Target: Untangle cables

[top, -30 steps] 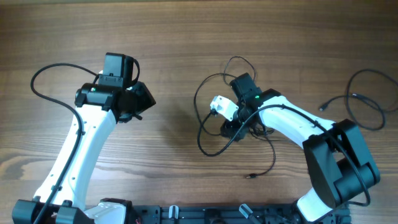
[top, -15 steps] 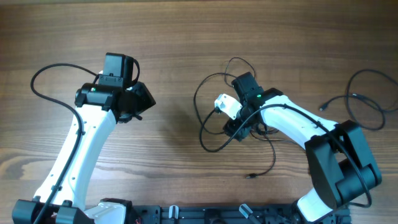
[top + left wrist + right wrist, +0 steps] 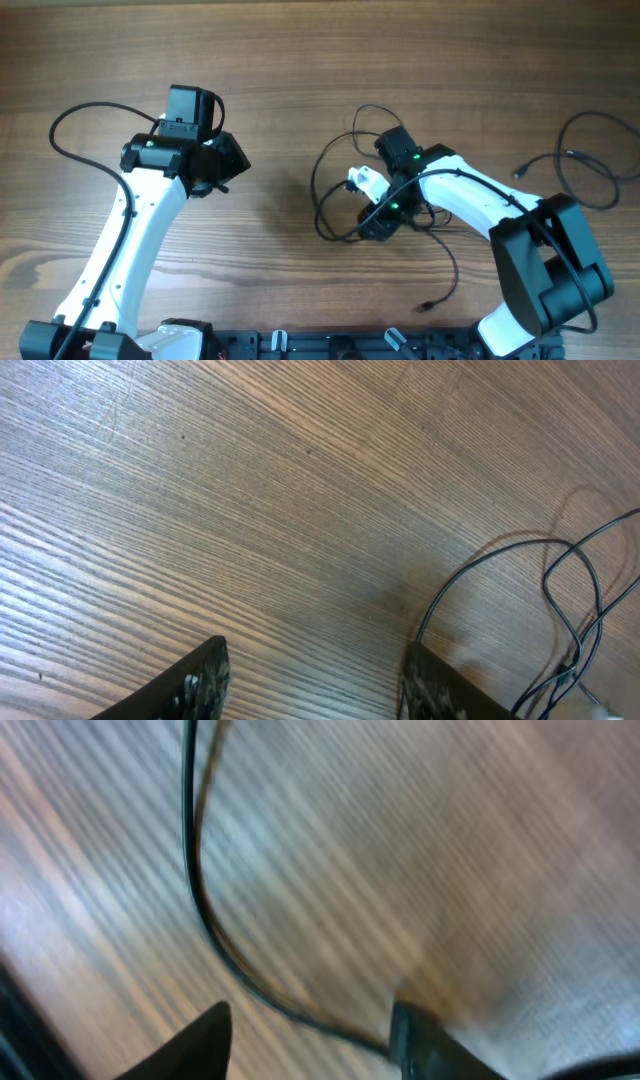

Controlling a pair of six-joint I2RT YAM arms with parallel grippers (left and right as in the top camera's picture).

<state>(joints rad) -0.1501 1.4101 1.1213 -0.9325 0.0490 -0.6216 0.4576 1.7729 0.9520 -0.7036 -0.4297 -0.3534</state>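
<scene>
The cables (image 3: 330,190) are thin black wires in tangled loops at the table's middle right, with one plug end (image 3: 426,306) trailing toward the front. My right gripper (image 3: 376,218) is low over the tangle with its fingers apart. In the blurred right wrist view, one wire (image 3: 205,910) runs between the fingers (image 3: 310,1040) and touches the right one. My left gripper (image 3: 228,165) is open and empty, left of the tangle. In the left wrist view its fingers (image 3: 315,685) frame bare wood, and the wire loops (image 3: 575,610) lie to the right.
Another thin black cable (image 3: 590,170) loops at the far right edge, with plug ends (image 3: 520,172) pointing inward. Thick black arm cables curve beside each arm. Wood tabletop (image 3: 280,60) lies between and behind the arms.
My right gripper has moved toward the front of the table, dragging the tangle with it. The trailing plug end has slid toward the front right. The left arm has not moved.
</scene>
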